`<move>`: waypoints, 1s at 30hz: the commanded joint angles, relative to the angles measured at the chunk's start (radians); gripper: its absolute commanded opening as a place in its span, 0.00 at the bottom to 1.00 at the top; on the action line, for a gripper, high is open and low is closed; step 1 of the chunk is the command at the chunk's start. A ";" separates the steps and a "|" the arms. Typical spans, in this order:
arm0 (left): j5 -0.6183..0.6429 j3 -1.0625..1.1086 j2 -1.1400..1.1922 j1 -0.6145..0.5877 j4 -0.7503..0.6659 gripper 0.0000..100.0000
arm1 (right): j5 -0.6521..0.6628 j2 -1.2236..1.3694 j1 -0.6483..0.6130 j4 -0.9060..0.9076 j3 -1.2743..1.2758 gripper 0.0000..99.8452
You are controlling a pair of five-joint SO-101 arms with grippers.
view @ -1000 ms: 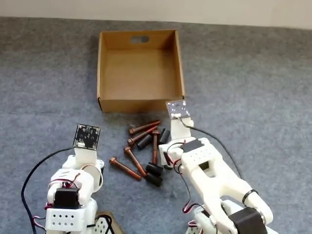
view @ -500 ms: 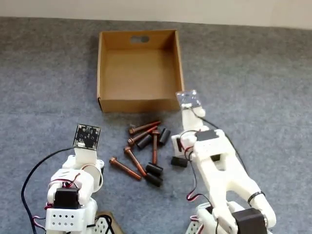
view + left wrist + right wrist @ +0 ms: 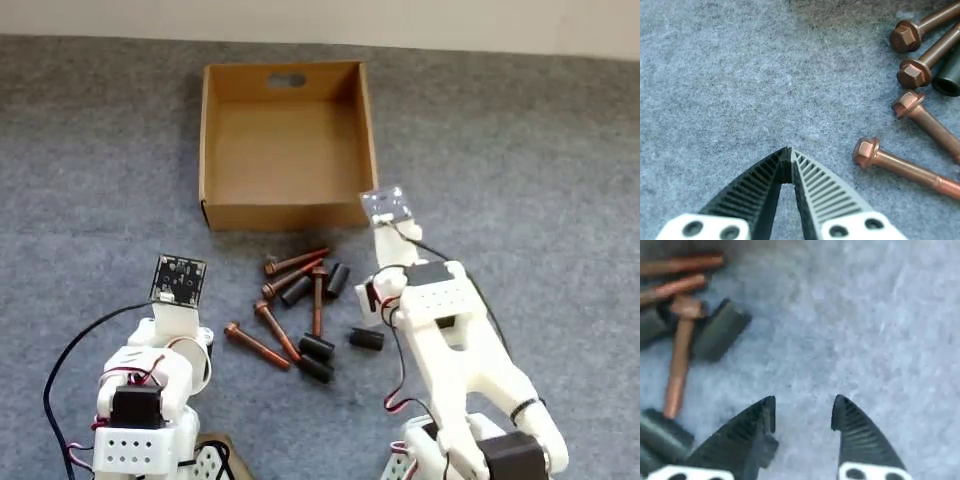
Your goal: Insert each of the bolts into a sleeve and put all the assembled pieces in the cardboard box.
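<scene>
**A:** Where are the bolts [image 3: 257, 346]?

**B:** The copper-coloured flange bolts lie loose just in front of the cardboard box [image 3: 205, 150]. Black sleeves [image 3: 316, 358] are mixed among them, and a lone sleeve [image 3: 366, 339] sits beside the right arm, all on grey carpet [image 3: 540, 200].

**A:** How will they handle?

**B:** Probably stiff, smooth metal that rolls easily. I'd pinch each bolt across mid-shank and leave the tip free.

**A:** And the jaws?

**B:** The right gripper [image 3: 804, 412] is part open and empty beside the pile. The left gripper [image 3: 789, 152] is closed tip to tip on nothing, near the bolt heads.
</scene>
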 commanded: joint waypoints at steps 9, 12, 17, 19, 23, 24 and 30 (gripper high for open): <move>0.006 0.016 -0.004 0.016 0.002 0.01 | 0.391 -0.657 -0.177 0.351 0.160 0.18; 0.006 0.016 -0.004 0.016 0.002 0.01 | 0.411 -0.739 -0.242 0.297 0.288 0.18; 0.006 0.016 -0.004 0.016 0.002 0.01 | 0.411 -0.746 -0.242 0.094 0.427 0.18; 0.006 0.016 -0.004 0.016 0.002 0.01 | 0.413 -0.746 -0.242 0.044 0.456 0.18; 0.006 0.016 -0.004 0.016 0.002 0.01 | 0.413 -0.746 -0.242 0.027 0.473 0.18; 0.006 0.016 -0.004 0.016 0.002 0.01 | 0.414 -0.746 -0.242 0.027 0.473 0.18; 0.006 0.016 -0.004 0.016 0.002 0.01 | 0.488 -0.687 -0.188 -0.005 0.473 0.18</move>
